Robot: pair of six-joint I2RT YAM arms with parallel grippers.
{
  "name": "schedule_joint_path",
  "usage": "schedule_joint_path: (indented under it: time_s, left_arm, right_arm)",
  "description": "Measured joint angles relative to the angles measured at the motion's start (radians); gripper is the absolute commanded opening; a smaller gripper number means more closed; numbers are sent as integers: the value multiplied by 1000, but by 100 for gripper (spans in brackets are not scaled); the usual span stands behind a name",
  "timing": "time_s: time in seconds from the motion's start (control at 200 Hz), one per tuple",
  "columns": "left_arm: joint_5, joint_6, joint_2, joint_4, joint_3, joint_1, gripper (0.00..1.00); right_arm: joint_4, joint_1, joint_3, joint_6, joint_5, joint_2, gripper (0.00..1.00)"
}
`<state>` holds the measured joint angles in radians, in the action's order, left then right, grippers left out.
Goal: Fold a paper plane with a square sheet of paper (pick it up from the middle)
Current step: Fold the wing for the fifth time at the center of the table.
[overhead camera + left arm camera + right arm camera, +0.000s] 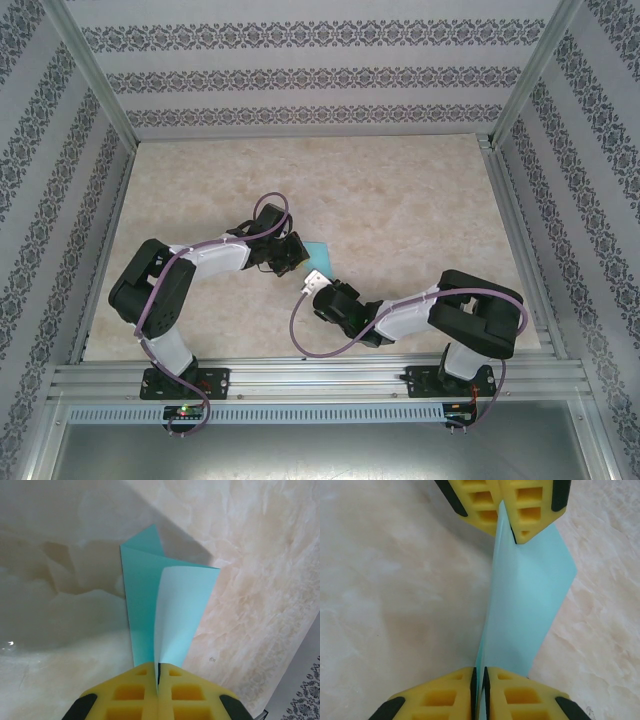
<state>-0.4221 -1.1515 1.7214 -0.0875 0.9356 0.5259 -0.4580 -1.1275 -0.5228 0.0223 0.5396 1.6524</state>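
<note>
Marbled beige tabletop [400, 190] spreads beneath your arms. Near its middle, your left gripper [158, 675] is clamped tight on the folded teal sheet of paper [172, 610]. Your right gripper [479, 677] brackets the opposite edge, jaws barely parted; you cannot tell whether it pinches.

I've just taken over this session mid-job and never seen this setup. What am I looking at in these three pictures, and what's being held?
Two robot arms are bolted at the near edge of a marbled table. The overhead picture looks down from behind them: left arm, right arm. The other two pictures come from cameras on each wrist, looking past that arm's yellow jaws. Between the arms is a folded teal paper. The left jaws are shut on one end. The right jaws sit close around the opposite end; whether they grip it is unclear.
</note>
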Motion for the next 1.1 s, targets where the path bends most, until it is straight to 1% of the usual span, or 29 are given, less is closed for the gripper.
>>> schedule_joint_path:
  time_s: [0.21, 0.34, 0.51, 0.56, 0.615, 0.659, 0.764, 0.814, 0.899, 0.949, 1.099]
  left_arm:
    - [-1, 0, 0, -3, 0, -4, 6]
    - [0, 0, 0, -3, 0, -4, 6]
    - [0, 0, 0, -2, 0, -5, 7]
    - [0, 0, 0, -3, 0, -5, 9]
    - [0, 0, 0, -2, 0, -5, 10]
    - [0, 0, 0, -3, 0, -5, 14]
    - [0, 3, 0, -3, 0, -5, 25]
    - [6, 4, -1, -11, 0, -5, 37]
    - [35, 7, -18, -39, -3, -5, 40]
    - [59, 7, -41, -54, -11, -5, 48]
    - [139, 3, -141, -93, -46, -6, 50]
  right_arm:
    - [5, 0, -7, 0, 10, 0, 13]
    - [7, 0, -8, -8, 10, 0, 6]
    - [14, 0, -12, -25, 10, 0, 3]
    - [15, 0, -12, -27, 10, 1, 0]
    - [15, 0, -13, -34, 9, 2, 0]
    - [15, 1, -13, -43, 7, 3, 0]
    - [14, 22, -13, -69, -21, 3, 0]
    - [11, 37, -12, -81, -43, 2, 0]
    - [12, 64, -9, -107, -99, -10, 0]
    - [10, 78, -6, -122, -139, -21, 0]
    - [-3, 128, -2, -178, -261, -36, 0]
